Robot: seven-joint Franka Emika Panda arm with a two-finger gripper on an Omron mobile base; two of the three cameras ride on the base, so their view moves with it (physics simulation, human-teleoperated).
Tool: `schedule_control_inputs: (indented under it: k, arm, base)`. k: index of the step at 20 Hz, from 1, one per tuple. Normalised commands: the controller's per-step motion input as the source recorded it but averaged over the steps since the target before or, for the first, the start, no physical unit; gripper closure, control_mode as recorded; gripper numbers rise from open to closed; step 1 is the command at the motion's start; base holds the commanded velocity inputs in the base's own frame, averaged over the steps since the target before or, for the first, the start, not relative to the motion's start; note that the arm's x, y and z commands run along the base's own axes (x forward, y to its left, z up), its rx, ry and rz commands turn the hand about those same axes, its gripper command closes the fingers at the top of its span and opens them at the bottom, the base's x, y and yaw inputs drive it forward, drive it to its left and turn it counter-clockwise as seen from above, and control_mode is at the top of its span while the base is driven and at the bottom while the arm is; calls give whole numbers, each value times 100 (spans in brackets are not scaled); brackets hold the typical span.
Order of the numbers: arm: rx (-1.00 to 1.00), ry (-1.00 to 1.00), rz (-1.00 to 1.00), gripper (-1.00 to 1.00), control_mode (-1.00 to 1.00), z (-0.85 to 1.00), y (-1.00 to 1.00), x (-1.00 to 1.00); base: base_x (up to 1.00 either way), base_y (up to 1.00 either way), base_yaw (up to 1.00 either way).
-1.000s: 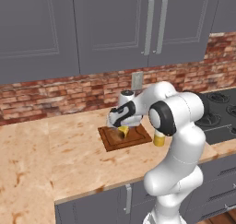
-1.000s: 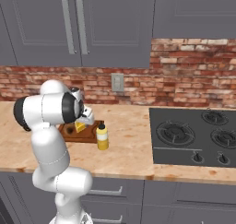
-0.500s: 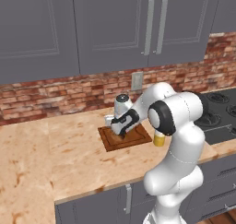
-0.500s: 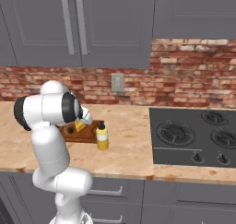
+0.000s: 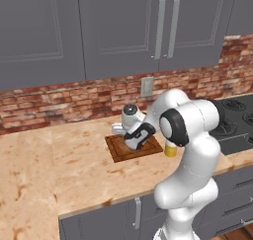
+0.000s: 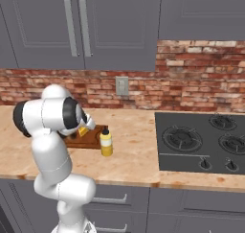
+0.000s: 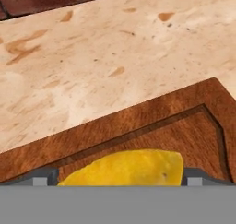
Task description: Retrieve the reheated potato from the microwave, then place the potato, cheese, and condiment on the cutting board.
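Yellow cheese (image 7: 126,168) between spread claw (image 7: 119,178) tips, over cutting board (image 7: 152,126).

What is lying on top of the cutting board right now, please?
The yellow cheese lies on the cutting board, between the open gripper fingers. The arm covers much of the board, so a potato cannot be confirmed.

We see even, soft rendered light with no glare; the arm (image 5: 190,135) casts only faint shadow on the counter (image 5: 59,170), and edges look slightly pixelated.
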Motion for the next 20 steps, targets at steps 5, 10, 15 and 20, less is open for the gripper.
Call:
schedule_control_inputs:
  k: [5, 10, 15, 20]
  arm:
    - [5, -4, 0, -100, -100, 4, -14, -24]
    - [10, 0, 0, -100, -100, 2, -14, -25]
    - [10, 0, 0, -100, -100, 22, -16, -12]
    - [11, 0, 0, -100, -100, 33, -12, -4]
  base:
    - [0, 0, 0]
    - [0, 0, 0]
    - [0, 0, 0]
    - [0, 0, 0]
